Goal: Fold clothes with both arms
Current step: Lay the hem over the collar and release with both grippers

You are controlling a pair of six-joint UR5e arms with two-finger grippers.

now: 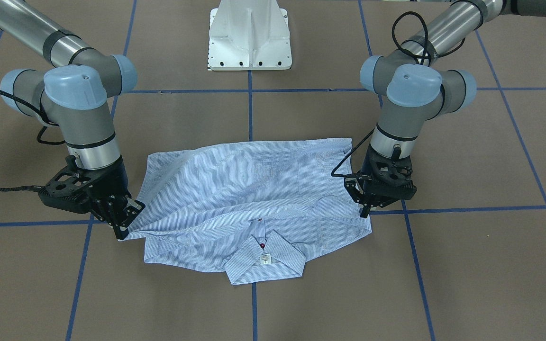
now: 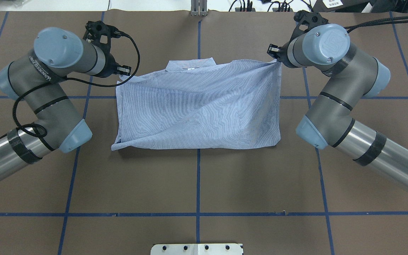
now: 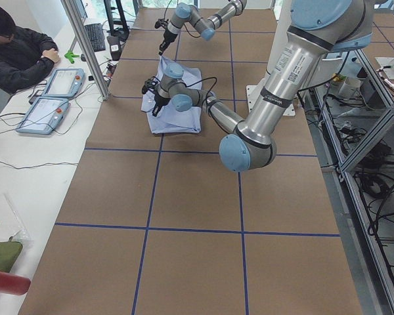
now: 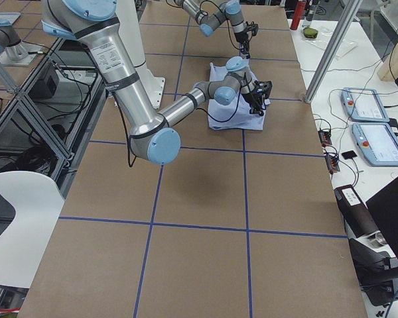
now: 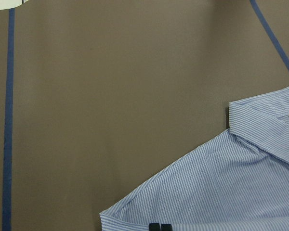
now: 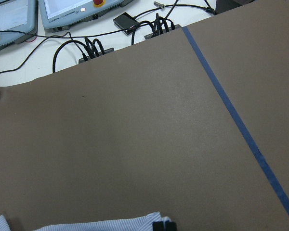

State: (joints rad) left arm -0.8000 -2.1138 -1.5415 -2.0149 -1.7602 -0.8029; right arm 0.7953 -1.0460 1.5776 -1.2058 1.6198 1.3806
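**Blue shirt: folded edge to be set down level**

The shirt [image 1: 254,189] is spread in the middle of the worktop [image 1: 467,265], nearer the edge away from the robot's base [image 1: 249,42], with its collar [image 1: 266,260] pointing at that edge. One layer is doubled over the body, and each of its two corners is pinched: the right end effector [image 1: 122,229] is closed on one, the left end effector [image 1: 364,211] on the other. Diagonal creases are seen across the top layer. The step is judged best done if both corners are drawn slightly apart, lowered together just short of the collar, and freed only once the cloth is resting flat.
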